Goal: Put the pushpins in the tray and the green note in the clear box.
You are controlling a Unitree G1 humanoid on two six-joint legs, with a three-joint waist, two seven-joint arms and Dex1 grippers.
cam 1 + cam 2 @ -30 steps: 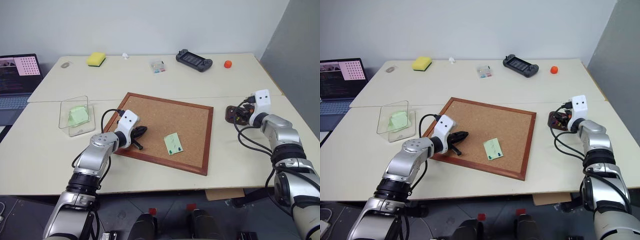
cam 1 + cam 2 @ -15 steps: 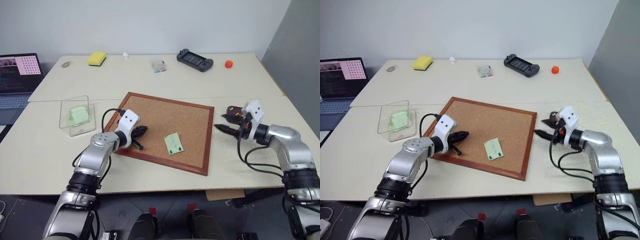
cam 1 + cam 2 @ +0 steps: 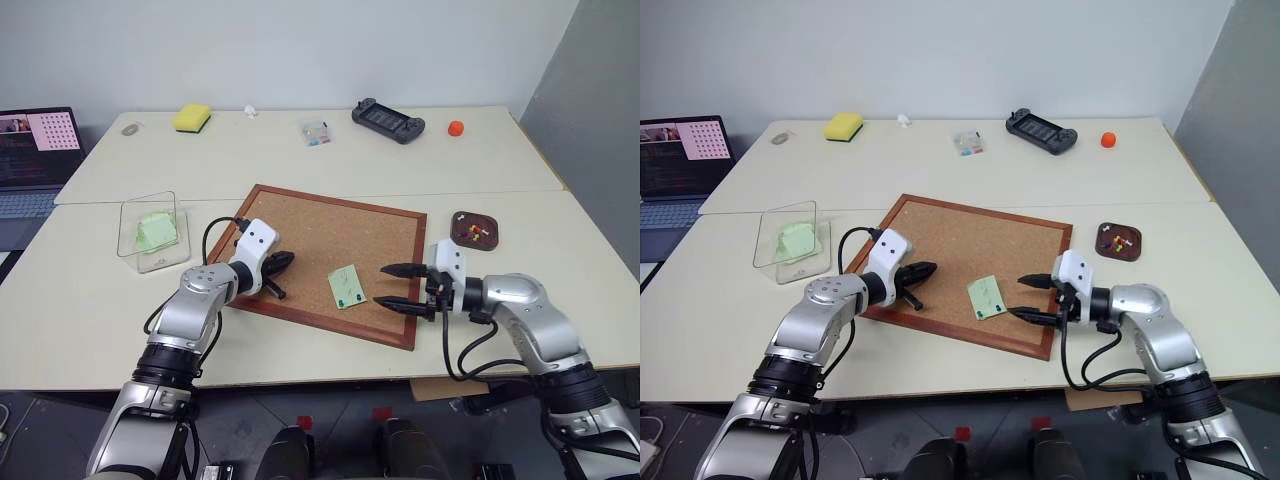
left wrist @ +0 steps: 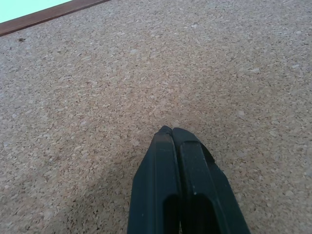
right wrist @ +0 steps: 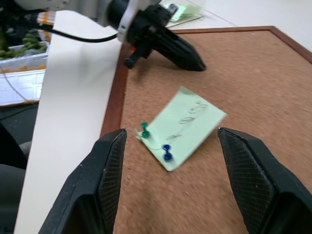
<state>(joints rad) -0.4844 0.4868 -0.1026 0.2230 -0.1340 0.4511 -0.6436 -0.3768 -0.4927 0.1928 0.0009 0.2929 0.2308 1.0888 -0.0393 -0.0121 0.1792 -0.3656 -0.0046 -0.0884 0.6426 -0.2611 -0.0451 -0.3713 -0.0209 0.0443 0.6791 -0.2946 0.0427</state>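
This looks like an office or small lab room set up for desk work. Two pale tables stand pushed together against a plain white wall, with a grey partition at the right edge. An open laptop sits off the far left corner (its screen shows code and a pink grid). Desk clutter lines the far edge: a yellow sponge and a handheld game console; a wood-framed corkboard lies in the middle of the near table.

Left gripper is closed, its arm bent and pointing forward-right. Right gripper is spread wide, forearm reaching leftward.
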